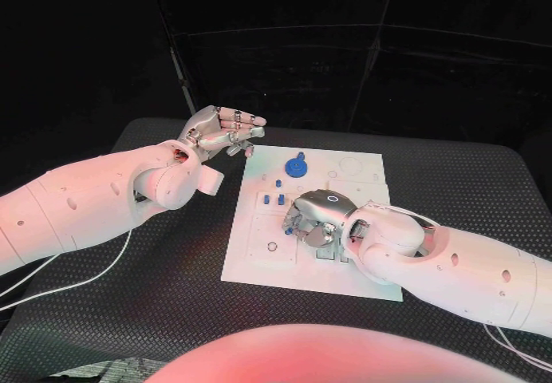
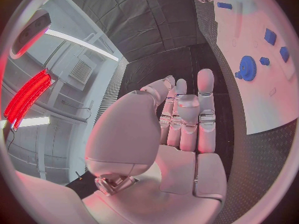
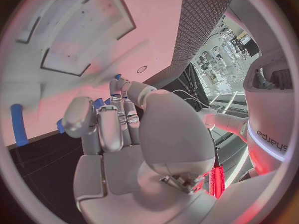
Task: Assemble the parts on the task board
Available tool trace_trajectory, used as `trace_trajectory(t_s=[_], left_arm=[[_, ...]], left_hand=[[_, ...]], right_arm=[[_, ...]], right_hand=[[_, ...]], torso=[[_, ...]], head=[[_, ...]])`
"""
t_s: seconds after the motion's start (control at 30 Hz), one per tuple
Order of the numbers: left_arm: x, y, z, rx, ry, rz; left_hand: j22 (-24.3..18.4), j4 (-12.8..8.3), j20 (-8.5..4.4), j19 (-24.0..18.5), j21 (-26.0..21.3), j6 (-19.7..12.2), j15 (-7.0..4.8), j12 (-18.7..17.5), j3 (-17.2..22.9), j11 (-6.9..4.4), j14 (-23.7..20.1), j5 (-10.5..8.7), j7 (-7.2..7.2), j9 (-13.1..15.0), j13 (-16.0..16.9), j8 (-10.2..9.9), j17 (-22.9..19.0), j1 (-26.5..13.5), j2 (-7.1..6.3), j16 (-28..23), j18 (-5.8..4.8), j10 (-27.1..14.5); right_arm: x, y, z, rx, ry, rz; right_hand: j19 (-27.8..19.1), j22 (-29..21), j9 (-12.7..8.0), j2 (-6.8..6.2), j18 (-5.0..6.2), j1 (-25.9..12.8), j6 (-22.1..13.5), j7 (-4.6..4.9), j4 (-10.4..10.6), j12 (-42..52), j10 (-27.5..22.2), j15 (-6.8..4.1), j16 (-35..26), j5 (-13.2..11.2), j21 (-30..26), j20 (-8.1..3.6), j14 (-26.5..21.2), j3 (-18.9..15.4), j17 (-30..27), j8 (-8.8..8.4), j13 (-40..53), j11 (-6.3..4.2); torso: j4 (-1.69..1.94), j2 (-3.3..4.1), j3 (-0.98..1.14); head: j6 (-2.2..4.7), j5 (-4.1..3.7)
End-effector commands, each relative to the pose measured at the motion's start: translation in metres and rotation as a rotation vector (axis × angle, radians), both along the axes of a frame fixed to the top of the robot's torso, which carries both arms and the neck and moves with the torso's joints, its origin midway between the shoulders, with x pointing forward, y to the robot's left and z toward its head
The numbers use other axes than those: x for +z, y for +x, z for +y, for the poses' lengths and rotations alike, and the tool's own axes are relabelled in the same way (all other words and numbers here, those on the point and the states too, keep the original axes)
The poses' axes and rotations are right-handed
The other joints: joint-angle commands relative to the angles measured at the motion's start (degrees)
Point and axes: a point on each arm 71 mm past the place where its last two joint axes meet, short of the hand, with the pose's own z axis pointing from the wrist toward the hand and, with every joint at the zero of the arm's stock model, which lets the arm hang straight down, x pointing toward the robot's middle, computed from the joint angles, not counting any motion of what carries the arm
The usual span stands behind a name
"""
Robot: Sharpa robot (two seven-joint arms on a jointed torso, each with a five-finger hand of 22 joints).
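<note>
the left hand (image 1: 221,130) hangs off the white board's (image 1: 259,263) far left corner, fingers straight and side by side, holding nothing; the right hand (image 1: 317,220) lies knuckles-up over the board's middle — its fingers curl under, and whether they grip a blue piece i cannot tell; a blue disc (image 1: 297,167) and small blue pegs (image 1: 271,198) sit on the board beyond it.

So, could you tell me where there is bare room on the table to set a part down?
The black table is bare to the right of the white board, and in front of the board's near edge. The board's middle is crowded: the right hand sits there beside small blue pieces and the blue gear. The left hand hovers by its far left corner.
</note>
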Motion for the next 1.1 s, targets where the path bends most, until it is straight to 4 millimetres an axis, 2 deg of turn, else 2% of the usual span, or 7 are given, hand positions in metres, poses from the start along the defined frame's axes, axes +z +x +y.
trace_trajectory(t_s=[0.03, 0.7, 0.77, 0.9, 0.97, 1.1], left_arm=[[0.001, 0.0, -0.002, -0.011, -0.009, 0.0], [0.001, 0.0, -0.003, -0.014, -0.009, 0.004], [0.001, 0.0, -0.003, -0.014, -0.009, 0.004], [0.001, 0.0, -0.003, -0.016, -0.009, 0.006], [0.001, 0.0, -0.003, -0.017, -0.009, 0.006], [0.001, 0.0, -0.002, -0.017, -0.008, 0.008]], left_hand=[[-0.1, -0.2, 0.12, -0.2, -0.3, -0.4, 0.2, 0.2, -0.1, 0.08, -0.4, 0.17, -0.02, -0.1, 0.1, -0.2, 0.0, 0.1, 0.35, -0.3, 1.05, -0.3], [-0.1, -0.2, 0.16, -0.2, -0.4, -0.5, 0.24, 0.3, -0.3, 0.12, -0.4, 0.17, -0.01, -0.1, 0.1, -0.2, -0.1, 0.0, 0.36, -0.3, 1.05, -0.6], [-0.1, -0.2, 0.16, -0.2, -0.4, -0.5, 0.24, 0.3, -0.3, 0.12, -0.4, 0.17, -0.01, -0.1, 0.1, -0.2, -0.1, 0.0, 0.36, -0.3, 1.05, -0.6], [-0.1, -0.2, 0.16, -0.2, -0.4, -0.5, 0.24, 0.3, -0.3, 0.12, -0.4, 0.17, -0.01, -0.1, 0.1, -0.2, -0.1, 0.0, 0.36, -0.3, 1.05, -0.6], [-0.1, -0.2, 0.16, -0.2, -0.4, -0.5, 0.24, 0.3, -0.3, 0.12, -0.4, 0.17, -0.01, -0.1, 0.1, -0.2, -0.1, 0.0, 0.36, -0.3, 1.05, -0.6], [-0.1, -0.2, 0.16, -0.2, -0.4, -0.5, 0.24, 0.3, -0.3, 0.12, -0.4, 0.17, -0.01, -0.1, 0.1, -0.2, -0.1, 0.0, 0.36, -0.3, 1.05, -0.6]], right_arm=[[0.0, 0.0, 0.002, 0.0, -0.018, -0.006], [-0.012, -0.003, 0.008, 0.0, -0.096, 0.014], [-0.012, -0.003, 0.008, -0.001, -0.092, 0.013], [-0.01, -0.002, 0.006, -0.01, -0.069, -0.002], [-0.007, -0.002, 0.003, -0.016, -0.041, -0.02], [-0.002, -0.004, -0.003, -0.02, 0.012, -0.046]], right_hand=[[0.2, 0.0, 0.1, 0.19, -0.89, -0.6, 0.3, 0.3, 0.0, -0.4, 0.1, -0.24, 0.3, 0.0, 0.4, 0.07, 2.2, 0.1, 0.0, -0.12, 0.0, 0.18], [-0.2, -0.4, -0.1, -0.8, -0.81, -2.5, -1.2, 0.5, 0.1, -1.4, -0.8, -0.03, 0.1, 0.6, 0.1, 0.27, 2.0, -1.1, -0.5, -0.37, -0.1, 0.44], [-0.3, -0.6, -0.2, -0.9, -0.8, -2.7, -2.2, 0.79, 0.1, -1.9, -1.5, 0.17, 0.0, 0.8, 0.0, 0.39, 2.0, -1.2, -0.7, -0.5, -0.3, 0.69], [-1.6, -3.2, -0.4, -1.67, -0.36, -3.4, -6.4, 1.43, 0.0, -3.8, -5.8, 1.04, -0.7, 1.1, -1.4, 1.0, 1.6, -1.1, -2.0, -0.56, -0.7, 1.74], [-2.7, -5.5, -0.3, -2.24, 0.07, -3.6, -8.7, 1.21, -0.2, -4.4, -8.3, 1.28, -1.7, 1.5, -2.6, 1.36, 1.1, -1.2, -3.5, -0.51, -0.7, 2.07], [-3.2, -6.6, -0.2, -2.66, 0.26, -3.7, -9.4, 1.07, -0.4, -4.3, -9.4, 1.34, -2.2, 1.8, -3.3, 1.5, 0.9, -1.4, -4.2, -0.43, -0.6, 2.17]], torso=[[-0.01, 0.02, -0.02], [-0.01, -0.04, 0.01], [-0.01, -0.06, 0.01], [-0.01, -0.04, 0.0], [0.02, -0.05, 0.01], [-0.01, 0.0, 0.07]], head=[[0.0, 0.08], [-0.18, 0.05], [-0.18, 0.04], [-0.11, 0.01], [-0.08, 0.01], [0.0, 0.09]])
